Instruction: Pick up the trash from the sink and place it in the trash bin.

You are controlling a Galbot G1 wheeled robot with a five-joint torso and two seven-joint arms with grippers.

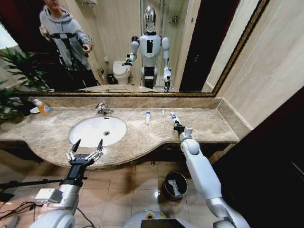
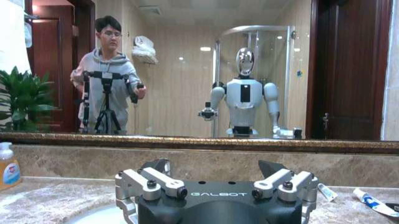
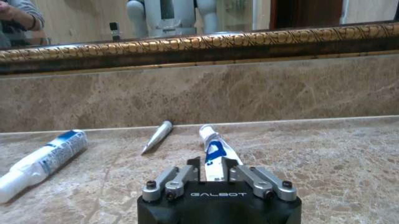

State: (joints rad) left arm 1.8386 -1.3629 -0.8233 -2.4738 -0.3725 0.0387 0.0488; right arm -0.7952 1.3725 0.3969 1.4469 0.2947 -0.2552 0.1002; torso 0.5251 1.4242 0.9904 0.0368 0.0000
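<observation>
Reaching for a white tube with blue marks [image 3: 215, 151] near the counter's [image 1: 142, 137] back-right edge, right gripper [image 3: 214, 171] has its fingers slightly open at the tube's near end. Left gripper [image 1: 85, 148] hangs wide open, holding nothing, over the front rim of the sink [image 1: 85, 137]. Trash bin [image 1: 174, 185] sits on the floor below the counter.

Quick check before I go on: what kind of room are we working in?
A bathroom, likely in a hotel: a white basin sink with chrome faucet in a marble counter, and a toilet reflected in the wall mirror.

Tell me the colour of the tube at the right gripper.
White with blue marks; the tube shows best in the right wrist view.
</observation>
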